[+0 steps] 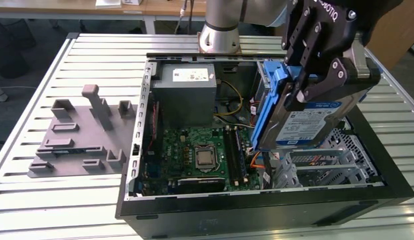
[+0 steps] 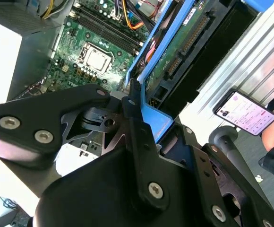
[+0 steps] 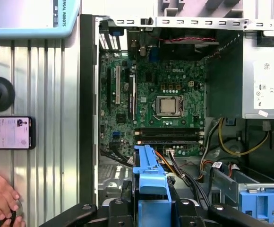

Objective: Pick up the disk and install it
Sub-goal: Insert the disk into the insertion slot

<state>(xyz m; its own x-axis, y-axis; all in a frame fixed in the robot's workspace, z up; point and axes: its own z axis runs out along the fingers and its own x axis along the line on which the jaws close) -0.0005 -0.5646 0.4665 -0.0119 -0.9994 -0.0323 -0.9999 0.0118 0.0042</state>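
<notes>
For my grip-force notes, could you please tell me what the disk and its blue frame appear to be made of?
The disk is probably metal: its casing edge shows dull silver, and the face carries a glossy white-and-blue label. The blue frame looks like moulded plastic, uniformly coloured and smooth.

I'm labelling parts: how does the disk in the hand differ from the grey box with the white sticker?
The disk stands on edge in the hand over the open case; the grey box sits inside it. The disk is slim with a blue frame; the grey box is bulkier, frameless. Both are grey, rectangular, labelled.
</notes>
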